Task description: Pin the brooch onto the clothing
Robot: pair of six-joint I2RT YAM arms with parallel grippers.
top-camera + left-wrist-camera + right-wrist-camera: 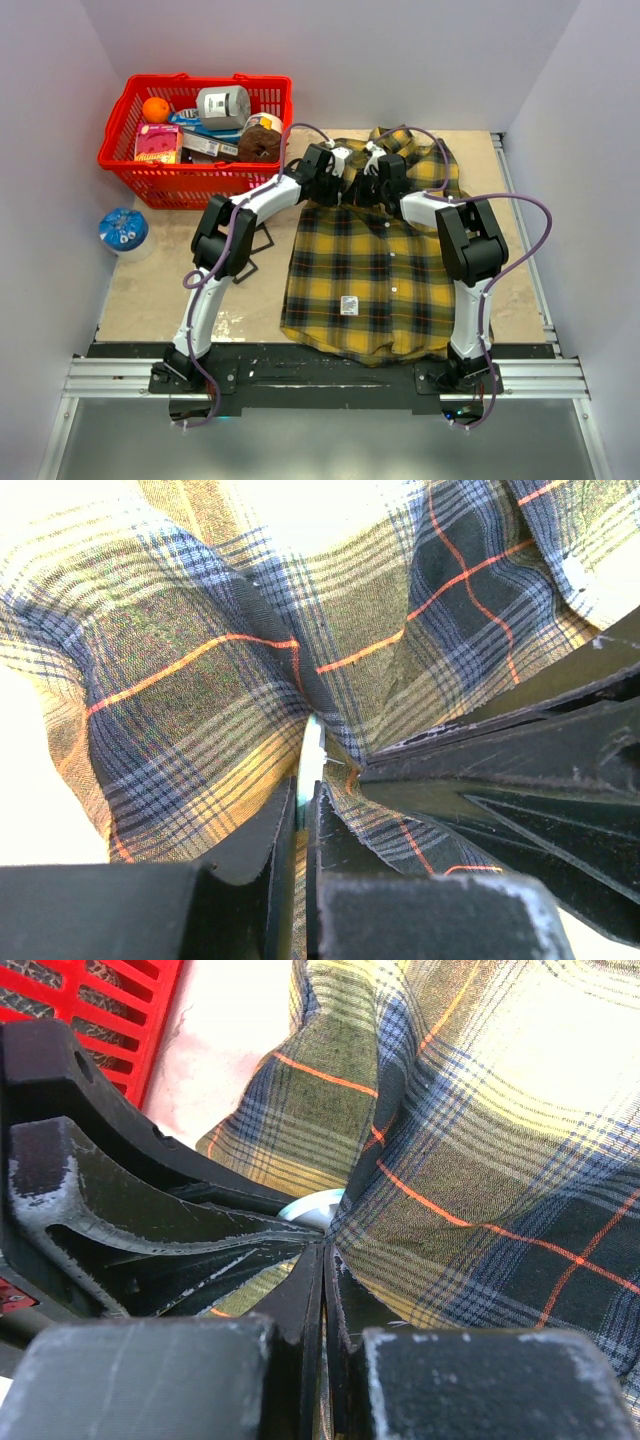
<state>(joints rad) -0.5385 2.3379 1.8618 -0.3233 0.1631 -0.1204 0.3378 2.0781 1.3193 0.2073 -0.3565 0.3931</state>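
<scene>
Brooch point(311, 760): clamped edge-on in left fingers point(262, 840), tip against bunched shirt point(180, 710) below collar point(395, 138). Right fingers point(296, 1310) together, pinching that fold just beside. Looks like pinning step itself; calls next for driving pin through cloth without slipping. Farther along bench point(160, 290): red basket point(170, 185), blue tub point(123, 230), only the tub well apart, blocking nothing.

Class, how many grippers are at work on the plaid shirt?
2. The left gripper, shut on a thin pale brooch, and the right gripper, shut, meet where the shirt bunches, at its far end.
</scene>
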